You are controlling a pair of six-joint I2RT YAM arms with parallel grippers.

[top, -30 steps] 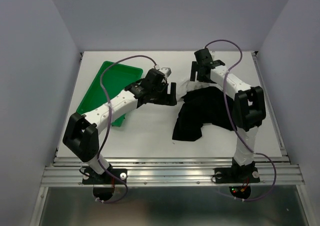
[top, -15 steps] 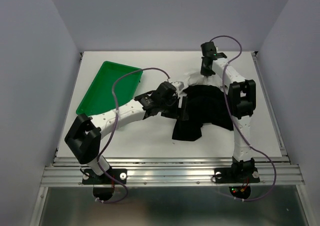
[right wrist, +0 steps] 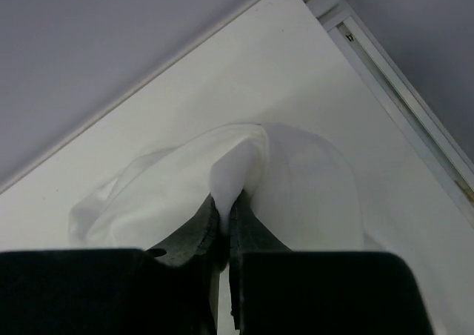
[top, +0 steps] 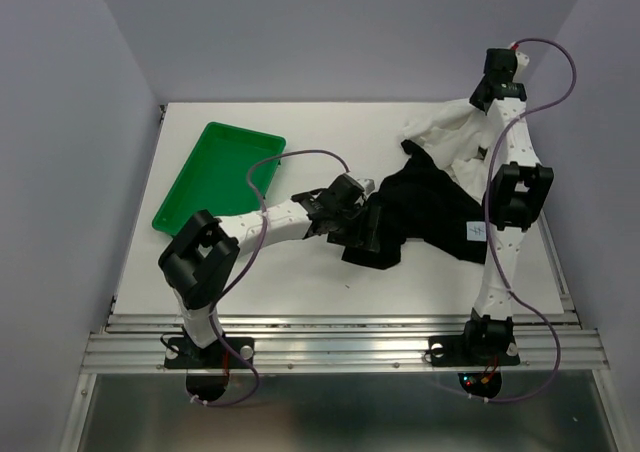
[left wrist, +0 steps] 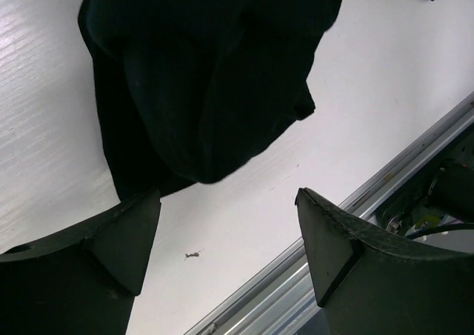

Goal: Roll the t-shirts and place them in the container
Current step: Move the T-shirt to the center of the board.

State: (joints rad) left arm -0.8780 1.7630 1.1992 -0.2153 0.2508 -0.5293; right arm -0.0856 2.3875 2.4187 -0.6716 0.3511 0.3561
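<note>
The black t-shirt (top: 425, 210) lies crumpled on the white table, right of centre. My left gripper (top: 366, 230) hovers open at its left edge. In the left wrist view the black t-shirt (left wrist: 207, 75) fills the top, and bare table shows between the spread fingers (left wrist: 126, 239). The white t-shirt (top: 447, 137) is partly lifted at the back right, its lower part draped onto the black one. My right gripper (top: 484, 102) is raised high and shut on a pinched fold of the white t-shirt (right wrist: 296, 176), as the right wrist view (right wrist: 226, 201) shows.
A green tray (top: 215, 170) sits at the back left of the table. The table's metal front rail (left wrist: 370, 216) runs on the near side of the left gripper. The right table edge and its rail (right wrist: 400, 105) lie just beyond the lifted white cloth.
My right gripper shut on the white t-shirt and rose toward the back right corner, pulling the cloth up. My left arm swung right and nearer, to the black t-shirt's left edge, staying open.
</note>
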